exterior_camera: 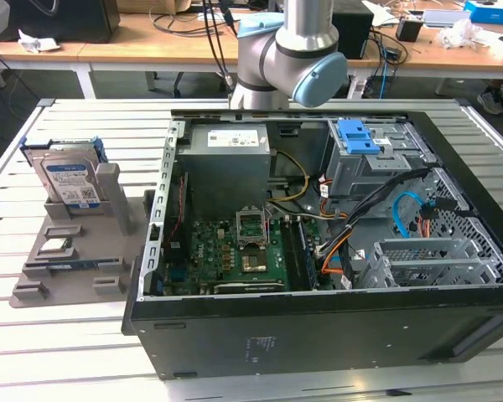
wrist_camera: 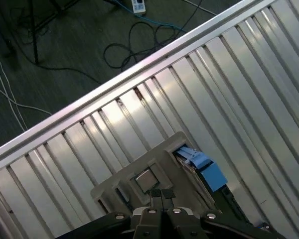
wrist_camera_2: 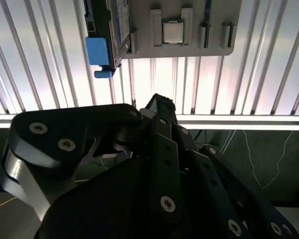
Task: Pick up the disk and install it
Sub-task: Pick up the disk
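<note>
The disk (exterior_camera: 67, 179) is a silver drive with a white-and-blue label and a blue bracket. It stands on edge in a slot of the grey holder (exterior_camera: 75, 280), at the exterior view's left. Both wrist views look down on it from well above: the disk (wrist_camera_2: 109, 30) and the disk (wrist_camera: 202, 167) show their blue bracket. My gripper (wrist_camera: 162, 194) hangs high over the holder, apart from the disk, its fingertips together and nothing between them. In the second wrist view the gripper (wrist_camera_2: 157, 102) is a dark linkage in the foreground. The arm (exterior_camera: 293, 50) rises behind the computer case.
An open black computer case (exterior_camera: 318, 335) lies on the slatted metal table (exterior_camera: 67, 352). Inside it are a drive cage with a blue latch (exterior_camera: 357, 136), a motherboard and loose cables. A small square chip (wrist_camera_2: 173, 31) lies on the holder. Floor cables run beyond the table edge.
</note>
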